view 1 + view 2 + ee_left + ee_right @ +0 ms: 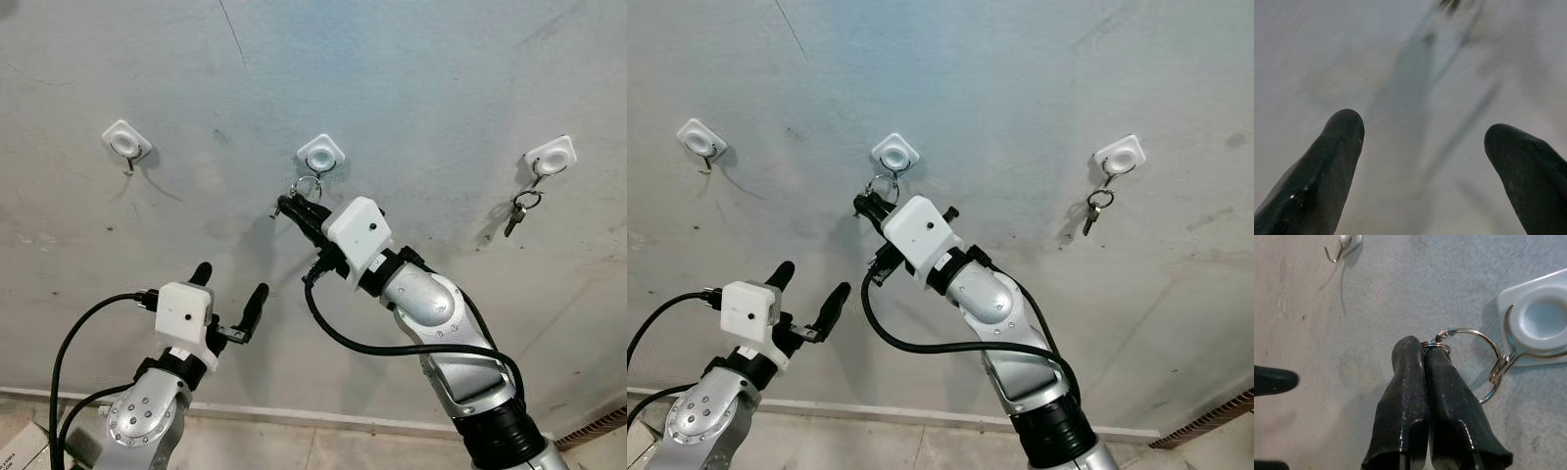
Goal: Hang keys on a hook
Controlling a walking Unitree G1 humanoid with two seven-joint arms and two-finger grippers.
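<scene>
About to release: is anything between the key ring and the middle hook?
Nothing visible. The ring already loops the middle hook's wire, with the right gripper shut on it.

Three white hooks were fixed to the wall: one on the left (pixel 126 142), one in the middle (pixel 320 154) and one on the right (pixel 550 158). Two key rings were in view, one (pixel 308 186) at the middle hook and one with a key (pixel 520 210) hanging from the right hook. Two hands were raised, the left hand (pixel 230 295) and the right hand (pixel 288 207).
</scene>
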